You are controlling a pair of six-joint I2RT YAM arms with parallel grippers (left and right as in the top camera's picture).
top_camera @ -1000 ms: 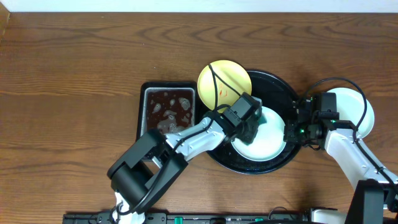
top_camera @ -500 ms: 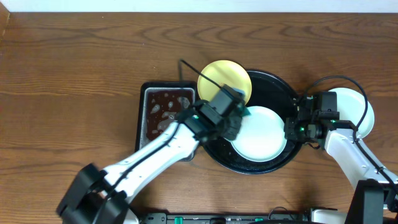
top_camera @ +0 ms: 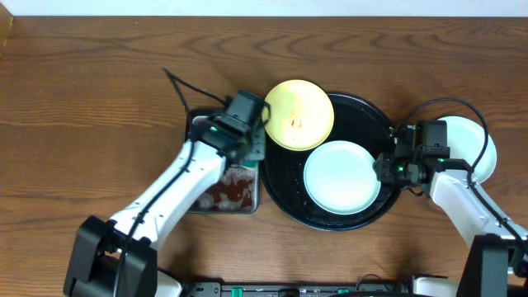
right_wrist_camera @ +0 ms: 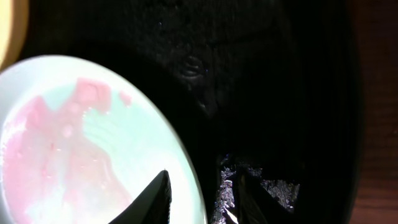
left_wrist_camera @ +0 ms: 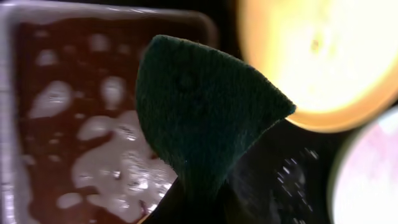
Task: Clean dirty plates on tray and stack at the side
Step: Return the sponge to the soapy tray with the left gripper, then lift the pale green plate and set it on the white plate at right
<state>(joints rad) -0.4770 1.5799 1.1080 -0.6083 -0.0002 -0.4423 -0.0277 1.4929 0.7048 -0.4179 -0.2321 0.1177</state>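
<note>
Two plates sit on the black tray: a mint-blue plate flat in its middle, and a yellow plate with a small red smear that overlaps the tray's upper-left rim. One more pale plate lies on the counter just right of the tray.

The left tool is clamped on a dark green sponge above the metal pan of brown, foamy liquid. The right tool stands part-open astride the mint-blue plate's rim and does not seem to pinch it.

The step looks like putting the sponge down in the pan. It should be lowered well into the pan and let go gently, so drips fall into the pan and not on the counter. The mint-blue plate looks next. The right tool should pinch its rim firmly before any lifting, since a wet plate may slide.

The left tool's fingers are almost lost behind the sponge. Whether the yellow plate is tilted cannot be told. From the right wrist, a pinkish film shows on the mint-blue plate, but it looks clean from overhead. The right arm covers part of the side plate, so its cleanliness is uncertain.
</note>
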